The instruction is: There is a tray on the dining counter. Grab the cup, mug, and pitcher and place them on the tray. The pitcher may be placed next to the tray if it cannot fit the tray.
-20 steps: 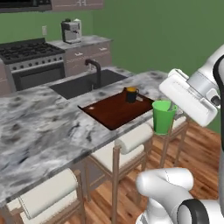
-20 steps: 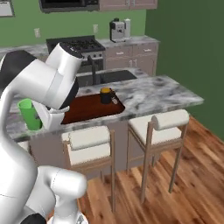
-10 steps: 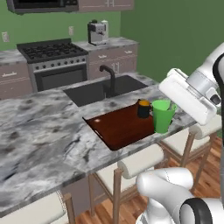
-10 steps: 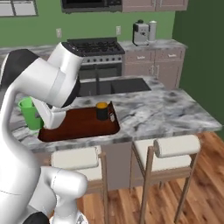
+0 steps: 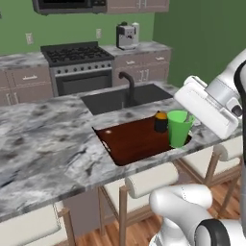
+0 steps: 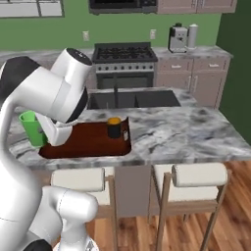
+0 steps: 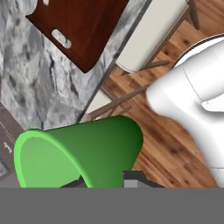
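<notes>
My gripper (image 5: 189,121) is shut on the rim of the bright green cup (image 5: 178,128), holding it in the air by the near end of the dark reddish-brown tray (image 5: 129,141). From the right, the cup (image 6: 32,128) hangs just left of the tray (image 6: 83,142). The hand view has the cup (image 7: 83,148) lying across the frame, the tray (image 7: 83,26) beyond it. The black mug (image 5: 161,122) with its orange inside stands on the tray's far corner. A tall pale cylinder (image 6: 192,35) stands beside the coffee machine on the back counter.
The tray lies on the marbled dining counter (image 5: 43,144), in front of the black sink (image 5: 122,97) and faucet (image 5: 128,82). Pale stools (image 6: 198,175) line the counter's near edge. A stove (image 5: 76,53) and a coffee machine (image 5: 126,35) stand against the back wall.
The whole scene has shifted across both base views, so the base has driven along the counter. The tray and mug now sit nearer the held cup. My grip on the cup is unchanged.
</notes>
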You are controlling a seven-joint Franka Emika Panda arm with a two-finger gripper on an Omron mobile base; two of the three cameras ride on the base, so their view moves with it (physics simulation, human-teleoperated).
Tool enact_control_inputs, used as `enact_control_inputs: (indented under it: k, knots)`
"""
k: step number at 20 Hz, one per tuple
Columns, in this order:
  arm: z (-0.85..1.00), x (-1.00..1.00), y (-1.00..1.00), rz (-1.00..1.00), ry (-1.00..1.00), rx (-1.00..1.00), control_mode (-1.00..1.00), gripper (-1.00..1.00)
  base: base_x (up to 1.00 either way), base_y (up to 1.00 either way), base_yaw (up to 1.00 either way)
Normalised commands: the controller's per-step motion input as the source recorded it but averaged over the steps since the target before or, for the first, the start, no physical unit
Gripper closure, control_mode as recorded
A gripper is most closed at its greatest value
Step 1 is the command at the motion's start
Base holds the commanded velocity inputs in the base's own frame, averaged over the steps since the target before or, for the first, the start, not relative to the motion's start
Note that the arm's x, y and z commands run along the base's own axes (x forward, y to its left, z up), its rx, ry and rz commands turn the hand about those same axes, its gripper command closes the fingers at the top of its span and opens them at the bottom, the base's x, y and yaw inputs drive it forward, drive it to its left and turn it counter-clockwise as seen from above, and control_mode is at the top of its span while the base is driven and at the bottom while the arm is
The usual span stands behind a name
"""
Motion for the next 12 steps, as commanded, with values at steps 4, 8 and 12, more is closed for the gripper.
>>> enact_control_inputs:
  k: [4, 8, 12]
  knots:
    - [0.00, 0.00, 0.00, 0.00, 0.00, 0.00, 1.00, 1.00, 0.30, -0.86, 0.26]
    - [0.00, 0.00, 0.00, 0.00, 0.00, 0.00, 1.00, 1.00, 0.20, -0.65, 0.19]
    - [-0.19, 0.20, -0.27, 0.03, 0.00, 0.00, -1.00, 1.00, 0.04, -0.07, 0.03]
